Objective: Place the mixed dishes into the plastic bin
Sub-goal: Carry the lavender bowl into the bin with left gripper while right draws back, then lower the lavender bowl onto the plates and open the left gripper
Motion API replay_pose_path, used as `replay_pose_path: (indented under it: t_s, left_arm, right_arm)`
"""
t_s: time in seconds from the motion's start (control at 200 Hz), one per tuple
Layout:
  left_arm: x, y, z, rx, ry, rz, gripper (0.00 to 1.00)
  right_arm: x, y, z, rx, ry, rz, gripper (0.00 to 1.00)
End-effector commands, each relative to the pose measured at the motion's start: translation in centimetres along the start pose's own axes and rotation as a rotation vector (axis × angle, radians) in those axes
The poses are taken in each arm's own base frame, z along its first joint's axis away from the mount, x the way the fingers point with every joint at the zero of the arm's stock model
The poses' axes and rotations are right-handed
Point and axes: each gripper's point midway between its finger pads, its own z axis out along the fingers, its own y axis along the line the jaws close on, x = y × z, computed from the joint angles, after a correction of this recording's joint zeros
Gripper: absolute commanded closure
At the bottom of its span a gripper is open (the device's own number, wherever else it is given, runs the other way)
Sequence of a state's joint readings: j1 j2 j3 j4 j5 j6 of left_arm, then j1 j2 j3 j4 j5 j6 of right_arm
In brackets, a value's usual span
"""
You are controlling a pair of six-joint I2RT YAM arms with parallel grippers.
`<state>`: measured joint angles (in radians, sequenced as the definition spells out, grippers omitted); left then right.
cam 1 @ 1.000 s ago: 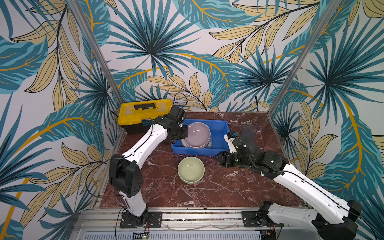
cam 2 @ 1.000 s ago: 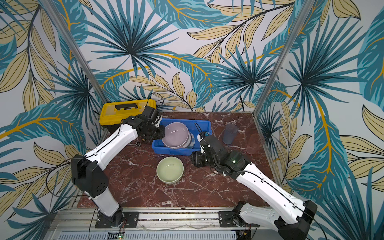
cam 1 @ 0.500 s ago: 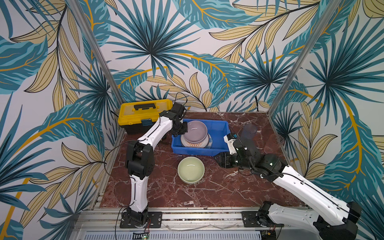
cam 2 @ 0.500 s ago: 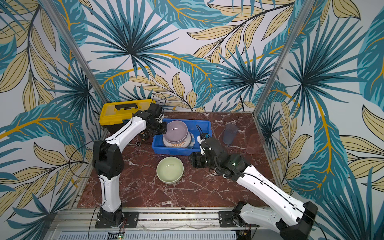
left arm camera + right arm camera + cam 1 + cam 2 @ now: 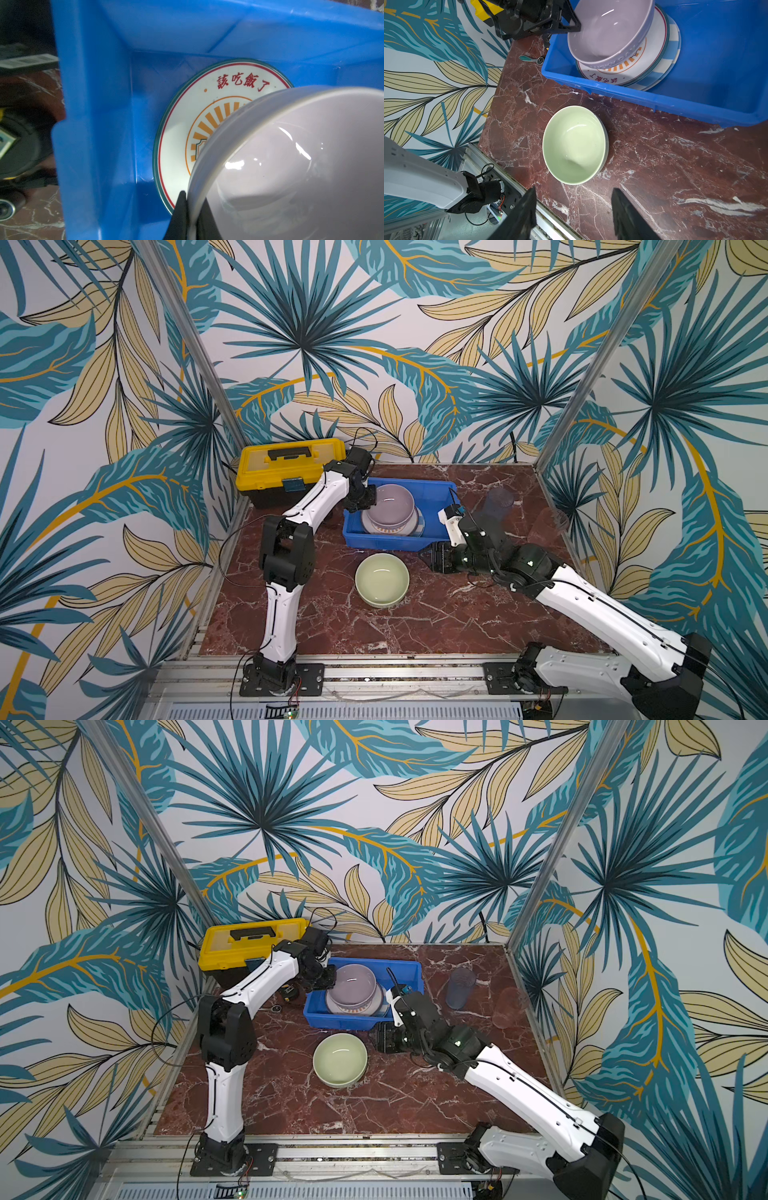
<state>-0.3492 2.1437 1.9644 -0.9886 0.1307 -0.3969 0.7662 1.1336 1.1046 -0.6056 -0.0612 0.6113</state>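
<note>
Look, your left claw (image 5: 192, 205) is clamped on the rim of the lavender bowl (image 5: 388, 506), holding it tipped over the sunburst plate (image 5: 187, 116) inside the blue bin (image 5: 432, 493). Your right claw (image 5: 574, 190) is apart and empty, near the pale green bowl (image 5: 574, 143) on the worktop (image 5: 675, 166).

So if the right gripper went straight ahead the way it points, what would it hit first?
Probably the pale green bowl: it sits directly ahead of the open right gripper, nothing between. Its height is hard to judge, so it might just clip the rim.
</note>
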Motion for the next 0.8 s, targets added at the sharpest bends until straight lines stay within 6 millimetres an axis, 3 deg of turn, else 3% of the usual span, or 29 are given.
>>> replay_pose_path:
  t_s: [0.0, 0.27, 0.621, 0.796]
  left_arm:
    - [-2.1, -0.75, -0.93, 0.034, -0.065, 0.001, 1.0]
    - [-2.53, -0.4, -0.4, 0.005, -0.061, 0.008, 1.0]
    - [-2.29, -0.79, -0.34, 0.024, -0.044, 0.008, 0.79]
    - [-2.1, -1.08, -0.49, 0.042, -0.034, 0.007, 0.74]
  right_arm:
    - [-0.16, 0.25, 0.13, -0.017, -0.007, 0.014, 0.4]
    - [-0.03, 0.12, 0.31, -0.011, 0.001, 0.01, 0.4]
    - [0.29, -0.12, 0.54, -0.004, 0.01, 0.011, 0.4]
    - [0.36, -0.26, 0.58, 0.001, 0.012, 0.014, 0.4]
